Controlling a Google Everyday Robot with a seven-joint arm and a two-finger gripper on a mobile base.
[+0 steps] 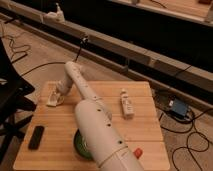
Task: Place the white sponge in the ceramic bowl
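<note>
The wooden bench (146,134) carries all the things of the task. The white arm (95,124) comes in over the near edge of the bench and reaches across to the far left corner. Its thick part covers the middle of the bench, and the thin part bends down at the end.

The hand (59,93) is low over the far left corner, close to the left edge. It is directly at the white sponge (52,101), which lies flat on the bench just under and beside it. The hand is shut; whether it is clamped on the sponge, I cannot tell.

The ceramic bowl (78,145) stands near the near edge, left of the middle. Only its green left side shows, because the arm hides the rest. The bowl and the sponge are well apart.

A black device (36,137) lies flat near the near left corner, to the left of the bowl. A white bottle (126,103) lies on its side towards the far right corner. On the floor beyond the right edge is a small blue box (177,107) with cables, and a black chair (10,102) stands beside the left edge.
</note>
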